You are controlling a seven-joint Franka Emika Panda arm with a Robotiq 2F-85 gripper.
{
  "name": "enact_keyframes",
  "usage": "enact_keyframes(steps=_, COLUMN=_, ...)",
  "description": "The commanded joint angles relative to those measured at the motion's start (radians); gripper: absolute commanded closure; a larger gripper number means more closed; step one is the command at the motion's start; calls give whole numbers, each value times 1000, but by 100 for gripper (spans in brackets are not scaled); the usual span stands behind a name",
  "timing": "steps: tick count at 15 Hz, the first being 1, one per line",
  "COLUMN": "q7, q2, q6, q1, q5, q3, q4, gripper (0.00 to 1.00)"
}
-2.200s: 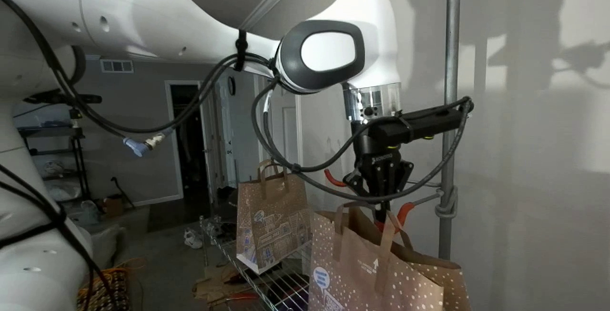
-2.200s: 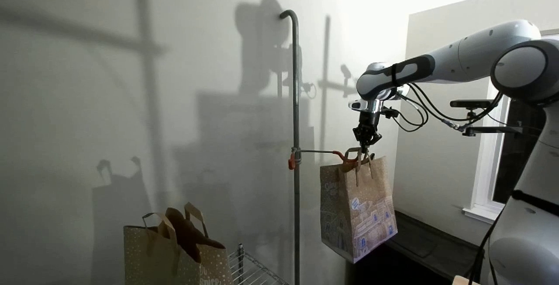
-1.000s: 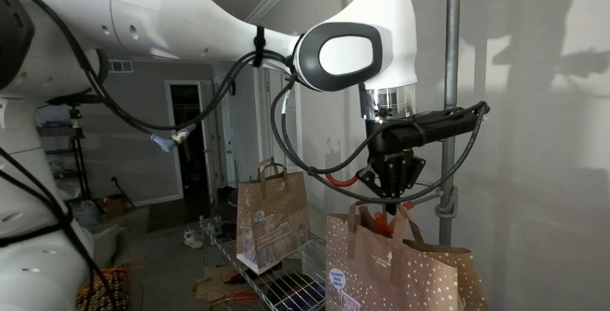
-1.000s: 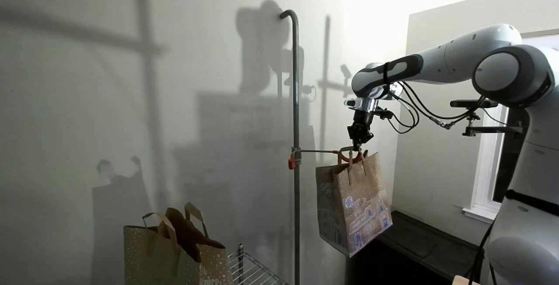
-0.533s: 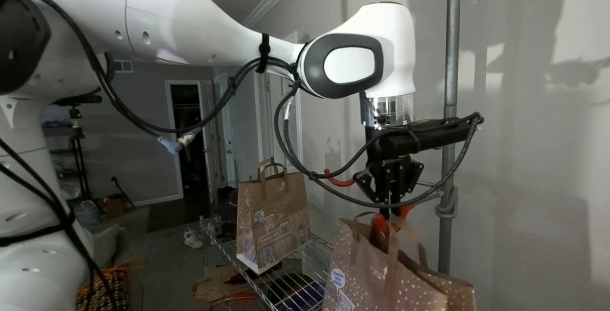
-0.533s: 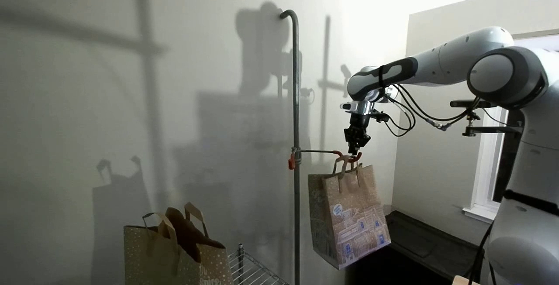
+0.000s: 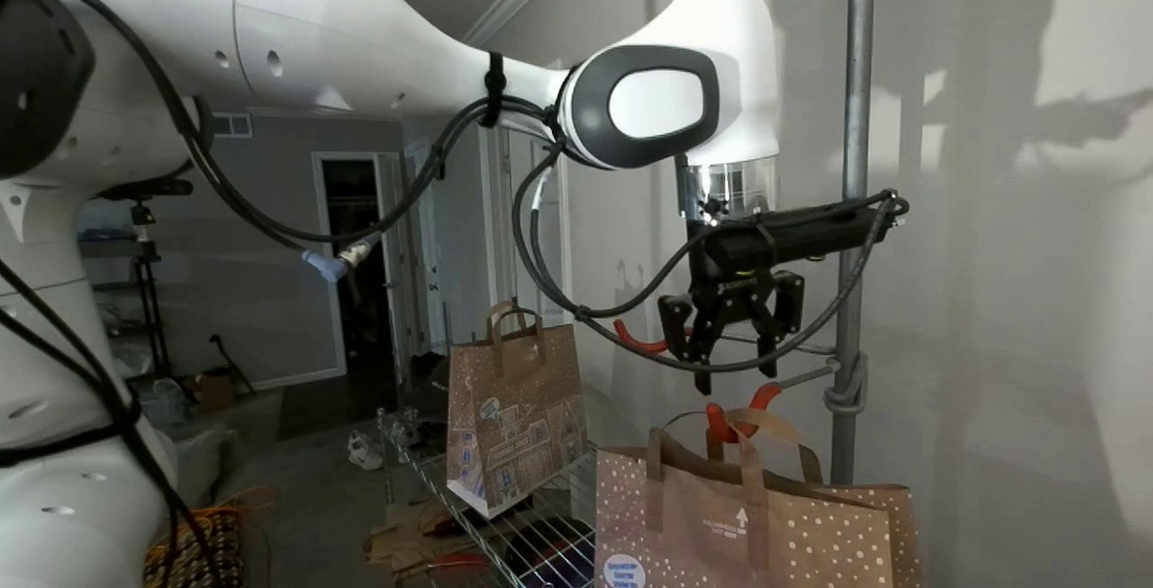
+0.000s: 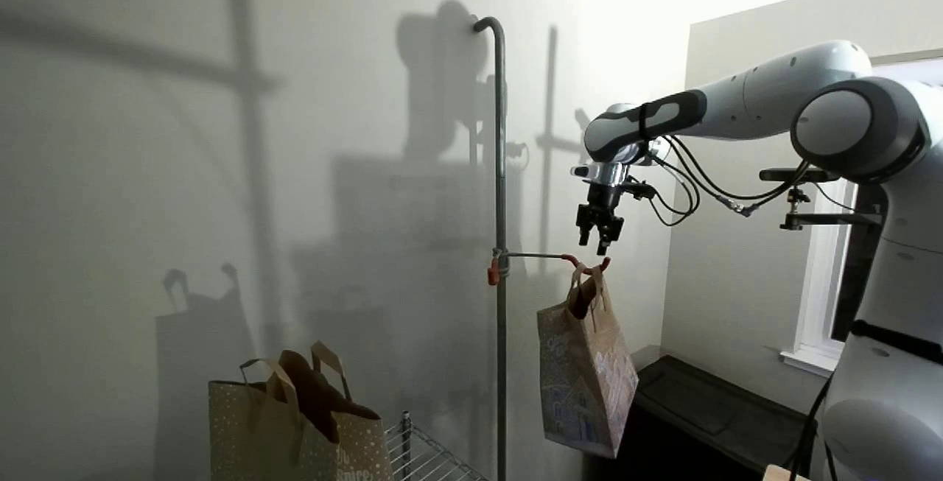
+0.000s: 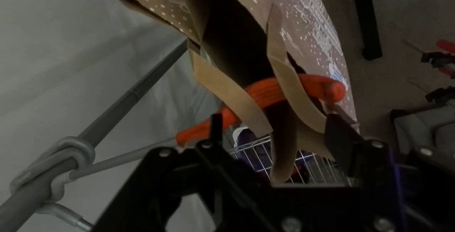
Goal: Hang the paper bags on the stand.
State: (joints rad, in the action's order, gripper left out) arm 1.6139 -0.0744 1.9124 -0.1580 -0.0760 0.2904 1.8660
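My gripper (image 9: 277, 129) has its black fingers (image 9: 216, 129) set well apart, and in the gap, farther from me, two handle straps (image 9: 293, 86) of a white-dotted brown paper bag (image 9: 302, 40) lie across the orange-red hook (image 9: 265, 91), which reaches out to the right beneath them. The bag gapes on the far side, its printed face to the right, while to the left the hook's thin rod (image 9: 124, 158) runs back to the stand pole (image 9: 113, 114) and coils around it. Past the bag's near end I can make out the wires of a rack (image 9: 258, 146).
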Motion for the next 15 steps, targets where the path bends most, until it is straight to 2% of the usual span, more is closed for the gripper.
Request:
enact_keyframes(steps=1, q7=-219, q2=-61, q6=-106, q1=-6, q5=39, q3=-47, q4=-29, gripper=0)
enact_keyframes(steps=6, q7=-605, q2=-109, q6=-318, q1=27, q5=111, q3=-130, q4=-86, gripper=0)
enact_keyframes(steps=9, q7=-837, q2=-130, q6=-367, q1=60, q5=159, q3=-190, q4=-62, gripper=0)
enact_keyframes(steps=11, q7=-996, q2=-131, q6=-384, q1=41, q5=169, q3=-274, q4=-44, gripper=0)
enact_keyframes(steps=13, q7=-1152, q2=-117, q6=-394, q1=115, q5=177, q3=-297, q4=-35, gripper=0)
enact_keyframes(steps=15, q7=-1254, q2=-94, q6=-421, q1=155, q5=162, q3=-332, q4=-41, gripper=0)
